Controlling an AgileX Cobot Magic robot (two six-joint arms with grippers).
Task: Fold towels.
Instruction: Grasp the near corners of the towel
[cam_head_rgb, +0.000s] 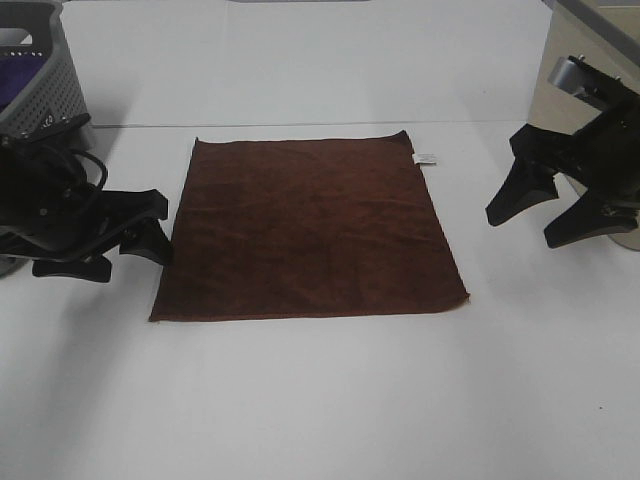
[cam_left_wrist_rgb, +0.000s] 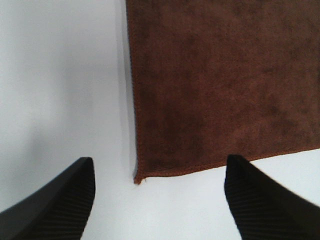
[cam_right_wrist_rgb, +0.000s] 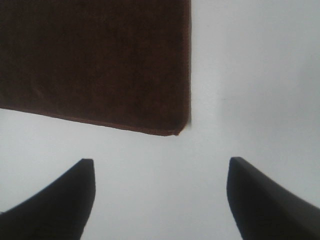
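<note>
The dark reddish-brown towel (cam_head_rgb: 310, 228) lies flat and spread out on the white table (cam_head_rgb: 320, 400), with its small white tag (cam_head_rgb: 424, 157) at the far right corner. My left gripper (cam_head_rgb: 150, 228) is open and empty, just left of the towel's near left edge. In the left wrist view the towel's (cam_left_wrist_rgb: 225, 80) corner lies between the open fingers of the left gripper (cam_left_wrist_rgb: 159, 165). My right gripper (cam_head_rgb: 525, 228) is open and empty, hovering to the right of the towel. The right wrist view shows the towel's (cam_right_wrist_rgb: 95, 55) near right corner ahead of the right gripper (cam_right_wrist_rgb: 161, 164).
A grey perforated basket (cam_head_rgb: 40, 80) stands at the far left with a purple cloth (cam_head_rgb: 12, 88) inside. A beige box-like object (cam_head_rgb: 560, 90) stands at the far right behind the right arm.
</note>
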